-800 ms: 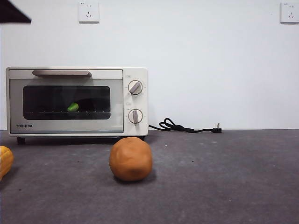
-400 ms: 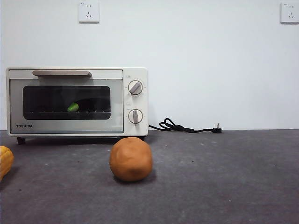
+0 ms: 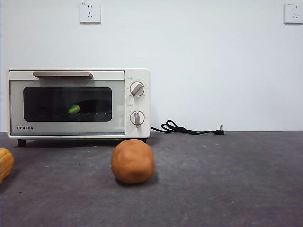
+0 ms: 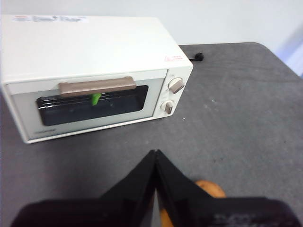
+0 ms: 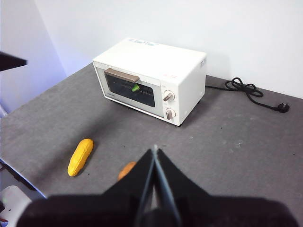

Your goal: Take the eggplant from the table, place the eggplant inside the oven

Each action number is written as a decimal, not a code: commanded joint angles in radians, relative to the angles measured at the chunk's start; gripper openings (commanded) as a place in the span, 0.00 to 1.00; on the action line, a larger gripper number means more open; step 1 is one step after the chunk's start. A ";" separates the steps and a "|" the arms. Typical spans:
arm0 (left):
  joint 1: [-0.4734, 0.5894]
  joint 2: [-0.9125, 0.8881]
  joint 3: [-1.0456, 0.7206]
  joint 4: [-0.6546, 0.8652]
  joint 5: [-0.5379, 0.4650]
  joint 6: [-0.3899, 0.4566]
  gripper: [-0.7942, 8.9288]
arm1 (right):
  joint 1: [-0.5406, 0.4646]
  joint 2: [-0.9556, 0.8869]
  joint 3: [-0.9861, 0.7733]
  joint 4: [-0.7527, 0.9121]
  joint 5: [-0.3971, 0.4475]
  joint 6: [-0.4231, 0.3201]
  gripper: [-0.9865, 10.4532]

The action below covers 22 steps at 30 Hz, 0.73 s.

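The eggplant (image 3: 74,109) lies on the wire rack inside the oven (image 3: 113,75), behind the shut glass door; its green cap shows clearly and its dark body is dim. The left wrist view shows the same green cap (image 4: 96,98) behind the door handle of the oven (image 4: 94,47). My left gripper (image 4: 155,152) hangs shut and empty above the table, in front of the oven. My right gripper (image 5: 155,149) is shut and empty too, high and farther back from the oven (image 5: 156,59). Neither arm appears in the front view.
A round orange-brown ball (image 3: 132,161) sits on the dark grey table (image 3: 227,179) in front of the oven. A yellow ribbed vegetable (image 5: 80,156) lies near the table's left edge. A black power cable (image 3: 189,129) trails to the right of the oven.
A black arm tip at the front view's top left corner one second ago has left the picture. The oven, eggplant and ball have not moved.
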 commanded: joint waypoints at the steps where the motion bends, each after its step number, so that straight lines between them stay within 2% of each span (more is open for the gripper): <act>1: -0.002 -0.055 -0.003 -0.060 -0.080 0.014 0.07 | 0.001 -0.001 -0.006 -0.023 0.004 0.008 0.08; 4: -0.004 -0.111 -0.003 -0.123 -0.142 0.015 0.07 | 0.001 -0.001 -0.006 -0.023 0.004 0.010 0.09; 10: -0.011 -0.165 -0.003 -0.133 -0.140 0.008 0.07 | 0.001 -0.001 -0.006 -0.023 0.004 0.010 0.09; 22: -0.011 -0.156 -0.003 -0.133 -0.140 0.008 0.08 | 0.001 -0.001 -0.006 -0.023 0.005 0.009 0.09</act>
